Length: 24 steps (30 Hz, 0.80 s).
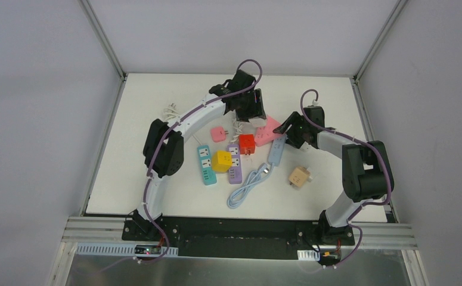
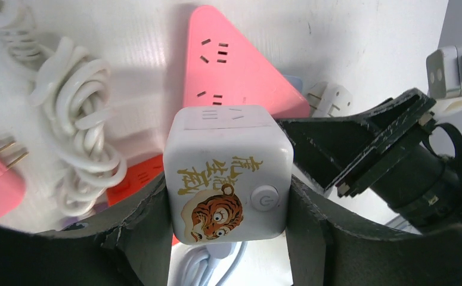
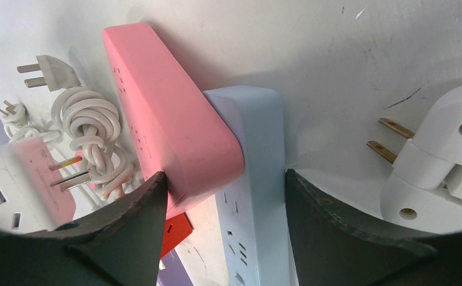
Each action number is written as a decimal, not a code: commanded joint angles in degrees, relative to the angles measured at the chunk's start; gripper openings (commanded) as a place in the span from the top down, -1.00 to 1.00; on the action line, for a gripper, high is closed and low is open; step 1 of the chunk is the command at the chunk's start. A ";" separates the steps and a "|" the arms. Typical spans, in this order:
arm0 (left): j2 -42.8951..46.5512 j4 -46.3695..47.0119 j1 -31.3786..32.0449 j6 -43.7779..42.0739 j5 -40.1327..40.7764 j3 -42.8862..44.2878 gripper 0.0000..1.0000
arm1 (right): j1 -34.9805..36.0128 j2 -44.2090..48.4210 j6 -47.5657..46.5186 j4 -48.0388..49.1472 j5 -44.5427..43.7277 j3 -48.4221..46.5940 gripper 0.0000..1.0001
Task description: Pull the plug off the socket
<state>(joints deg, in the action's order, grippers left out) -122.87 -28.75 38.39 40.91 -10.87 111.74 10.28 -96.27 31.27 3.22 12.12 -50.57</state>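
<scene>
In the left wrist view a white cube socket (image 2: 228,173) with a tiger sticker and a power button sits between my left gripper's (image 2: 228,208) fingers, which are shut on its two sides; a pale cable lies on the table behind it. From above, the left gripper (image 1: 253,110) covers part of the cube. My right gripper (image 3: 225,220) straddles a pink power strip (image 3: 169,119) and a light blue power strip (image 3: 258,179), one finger touching each. A white plug (image 3: 437,155) with two bare brass prongs shows at the right of that view, in no socket.
Around the strips stand a red cube (image 1: 247,143), a yellow cube (image 1: 221,161), a teal strip (image 1: 205,165), a purple strip (image 1: 235,167), a small pink adapter (image 1: 218,134) and a tan cube (image 1: 299,177). A coiled white cable (image 2: 79,125) and a pale blue cable (image 1: 249,185) lie nearby.
</scene>
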 commanded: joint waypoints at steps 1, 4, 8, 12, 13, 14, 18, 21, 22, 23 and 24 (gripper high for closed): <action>10.26 -0.06 -0.90 -3.27 3.99 -2.98 1.00 | -0.27 -0.48 -1.65 -9.46 -8.80 3.07 1.00; 15.89 -0.15 -2.29 -5.00 6.88 -8.98 1.00 | -0.28 0.66 -1.73 -9.55 -8.07 2.62 1.00; 25.75 1.27 -4.83 -6.37 10.22 -23.11 1.00 | -0.33 1.24 -2.03 -11.49 -7.57 0.54 0.92; 35.84 2.36 -7.60 -6.93 10.57 -37.29 1.00 | -0.48 0.39 -3.66 -14.93 -6.00 -3.53 0.54; 38.04 2.50 -8.20 -6.82 10.58 -40.65 1.00 | -0.52 0.48 -3.89 -15.18 -5.78 -4.03 0.43; 40.40 2.81 -8.89 -6.62 10.53 -44.24 1.00 | -0.53 0.63 -3.96 -15.23 -5.60 -4.43 0.31; 49.42 3.99 -12.11 -5.13 9.70 -56.75 1.00 | -0.75 1.81 -4.05 -15.35 -4.05 -5.64 0.05; 54.79 3.84 -14.29 -4.47 9.45 -64.09 1.00 | -0.79 3.28 -4.27 -15.22 -3.63 -5.92 -0.20; 56.60 3.73 -14.76 -4.29 9.51 -66.11 1.00 | -0.75 3.90 -4.36 -15.24 -3.68 -5.87 -0.27; 58.25 3.71 -15.16 -4.12 9.59 -67.82 1.00 | -0.83 4.54 -4.46 -15.26 -3.83 -5.75 -0.34; 59.43 3.70 -15.44 -4.04 9.67 -69.43 1.00 | -0.83 5.26 -4.46 -15.26 -3.96 -5.58 -0.40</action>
<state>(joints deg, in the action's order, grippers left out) -70.11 -26.79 24.53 36.18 -1.37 47.22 9.96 -94.85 29.02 -7.16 10.59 -55.27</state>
